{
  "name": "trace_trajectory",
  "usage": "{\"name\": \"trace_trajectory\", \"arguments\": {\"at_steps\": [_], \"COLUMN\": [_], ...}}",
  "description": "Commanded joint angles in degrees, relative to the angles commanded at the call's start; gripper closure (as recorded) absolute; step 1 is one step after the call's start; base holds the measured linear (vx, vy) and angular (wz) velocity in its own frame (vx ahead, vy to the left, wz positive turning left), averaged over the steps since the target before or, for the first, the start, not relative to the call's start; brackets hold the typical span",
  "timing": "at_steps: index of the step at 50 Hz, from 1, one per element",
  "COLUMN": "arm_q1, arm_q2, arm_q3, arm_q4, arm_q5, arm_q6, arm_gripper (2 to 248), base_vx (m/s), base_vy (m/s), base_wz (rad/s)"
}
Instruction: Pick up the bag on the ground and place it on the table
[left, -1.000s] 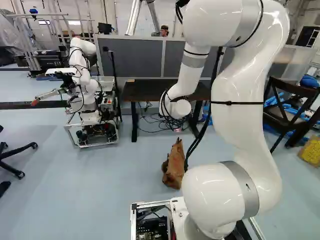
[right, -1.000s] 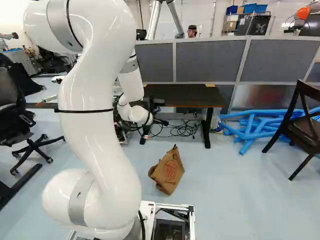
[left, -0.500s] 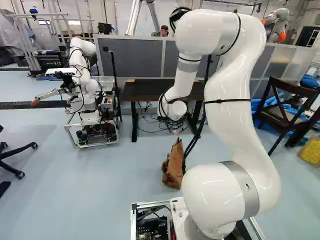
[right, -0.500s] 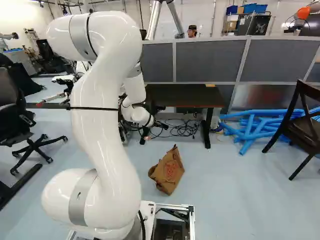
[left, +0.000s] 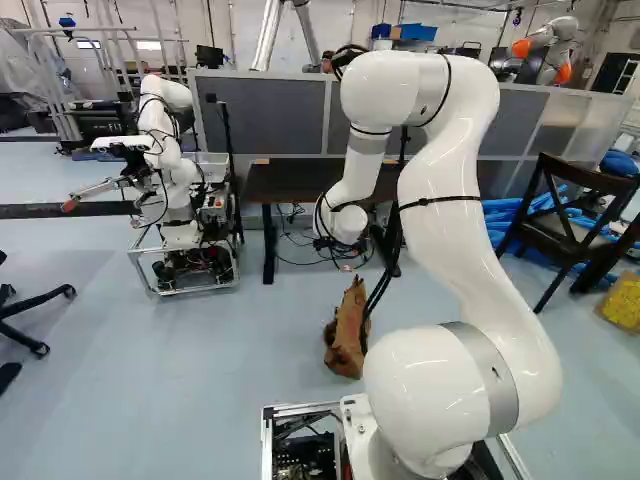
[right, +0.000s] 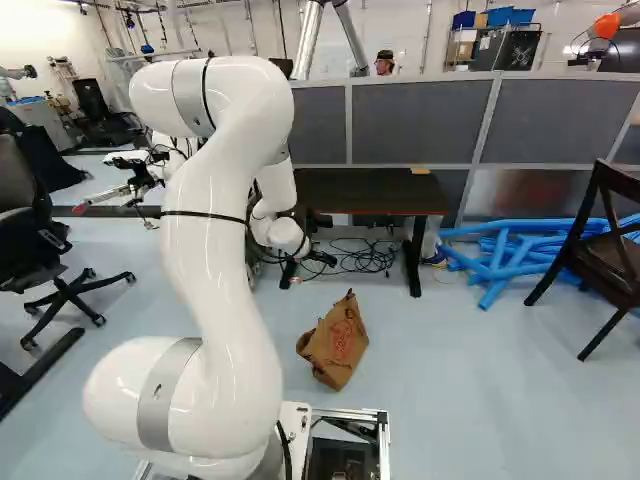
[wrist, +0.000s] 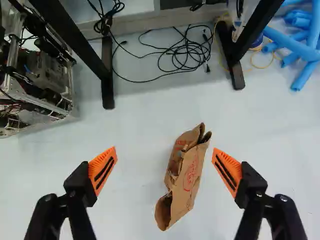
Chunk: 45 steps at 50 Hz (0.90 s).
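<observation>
Two fingers of the gripper (wrist: 164, 149) are standing wide above the bag (wrist: 189, 177), touching nothing. The bag is lying on the floor (wrist: 125, 200), its long axis running steeply across the closing line, nearer one finger; descent is probably needing slight centring first. Beyond the bag: table (right: 370, 190) standing, another robot (left: 165, 95) standing farther left, blue tubes (right: 500, 255) lying right.

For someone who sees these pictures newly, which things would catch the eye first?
First, probably the large white arm, rising at the foot of both base views. Next, the brown paper bag on the floor, ahead of the open gripper with its orange pads. The blue tubes, right of the table in the right base view, may also draw the eye.
</observation>
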Motion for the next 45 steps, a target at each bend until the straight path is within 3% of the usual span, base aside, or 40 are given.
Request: {"name": "trace_trajectory", "arguments": {"at_steps": [45], "arm_q1": [-0.3], "arm_q2": [-9.4], "arm_q3": [-5.6], "arm_q4": [1.0], "arm_q5": [-4.9], "arm_q6": [0.0], "arm_gripper": [3], "base_vx": [0.0], "base_vy": [0.0], "base_wz": [0.0]}}
